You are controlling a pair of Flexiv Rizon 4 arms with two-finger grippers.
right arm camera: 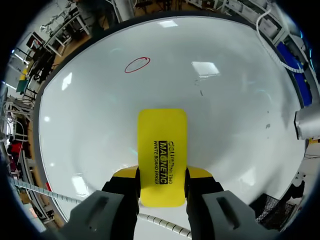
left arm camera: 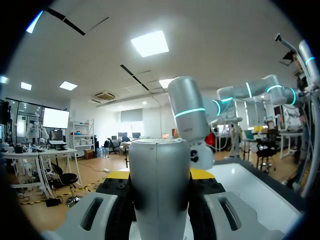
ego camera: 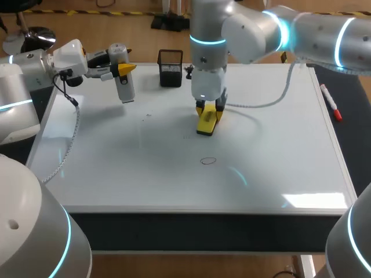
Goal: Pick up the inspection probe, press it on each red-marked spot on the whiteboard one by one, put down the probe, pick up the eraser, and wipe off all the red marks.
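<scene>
While the right gripper [ego camera: 208, 109] is gripping the yellow eraser [ego camera: 207, 123] from two sides over the middle of the whiteboard [ego camera: 278, 156], the only red mark [ego camera: 208, 161] that I can see, a small oval outline, is lying apart from it, toward the near edge of the whiteboard. In the right wrist view the long axis of the eraser is running straight out along the fingers. The mark is sitting well ahead of the eraser's free end and a little off to one side of that line. I judge that the wipe is asking for a pull toward the near edge with a small sideways correction. I cannot tell if the eraser is already touching the whiteboard.

The right arm is clearly the nearer one to the mark. The left gripper [ego camera: 124, 69] is hanging above the far left part of the whiteboard and is closed around the grey probe [ego camera: 123, 84], which is not put down yet. A black mesh cup [ego camera: 170, 68] is standing behind the eraser.
</scene>
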